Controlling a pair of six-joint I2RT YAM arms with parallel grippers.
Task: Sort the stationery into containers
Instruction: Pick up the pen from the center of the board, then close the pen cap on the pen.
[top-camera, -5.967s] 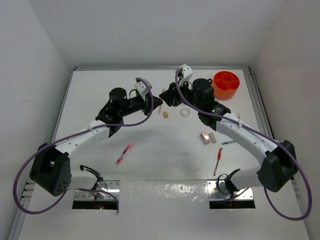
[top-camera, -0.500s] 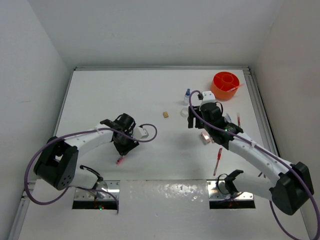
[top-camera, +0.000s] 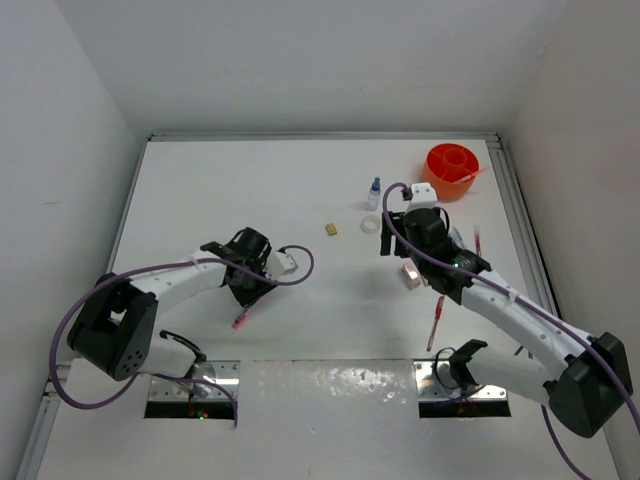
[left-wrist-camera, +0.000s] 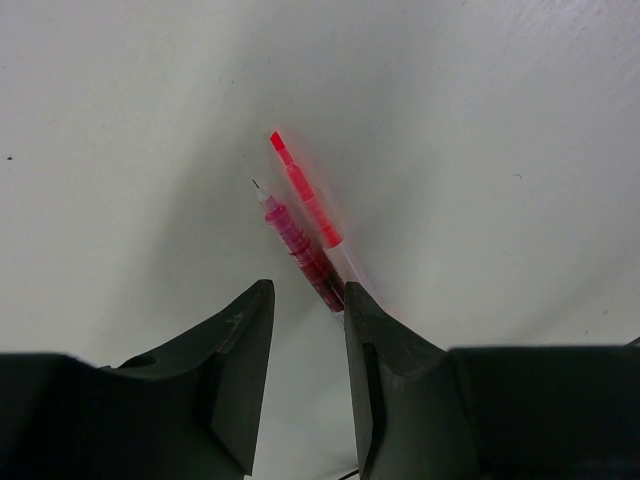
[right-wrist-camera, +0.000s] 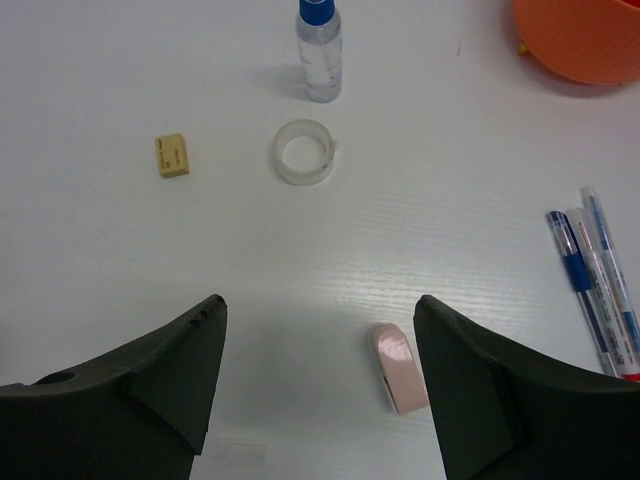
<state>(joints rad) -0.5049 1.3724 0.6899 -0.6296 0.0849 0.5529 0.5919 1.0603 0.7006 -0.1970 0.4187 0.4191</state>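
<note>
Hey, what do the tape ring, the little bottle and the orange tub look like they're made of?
Tape ring: glossy clear plastic film, since the table shows through. Bottle: see-through body, plastic or glass, unclear which; blue cap looks plastic. Orange tub: opaque, evenly coloured, smooth, so likely moulded plastic.

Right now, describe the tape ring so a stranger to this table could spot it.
Start at the orange tub in the far right corner of the table, then go left to the blue-capped bottle. The tape ring lies flat nearer than it: the only clear hollow hoop, unlike the solid tan eraser to its left.
</note>
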